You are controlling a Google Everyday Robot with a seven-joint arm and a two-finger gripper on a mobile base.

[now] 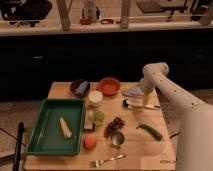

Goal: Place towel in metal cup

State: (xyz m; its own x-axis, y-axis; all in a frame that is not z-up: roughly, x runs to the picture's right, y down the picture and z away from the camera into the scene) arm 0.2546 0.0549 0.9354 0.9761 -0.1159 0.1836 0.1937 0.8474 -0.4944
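Towel point(131, 92) below hand point(143, 96), apparently, on table point(148, 151).

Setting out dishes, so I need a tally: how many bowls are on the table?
2. A dark bowl sits near the back edge of the table; an orange bowl is just right of it. The gripper hangs further right, by the towel. None look hidden.

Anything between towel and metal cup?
Yes. Grapes lie beside the metal cup, toward the towel; a utensil lies just before the towel. End effector is at the towel.
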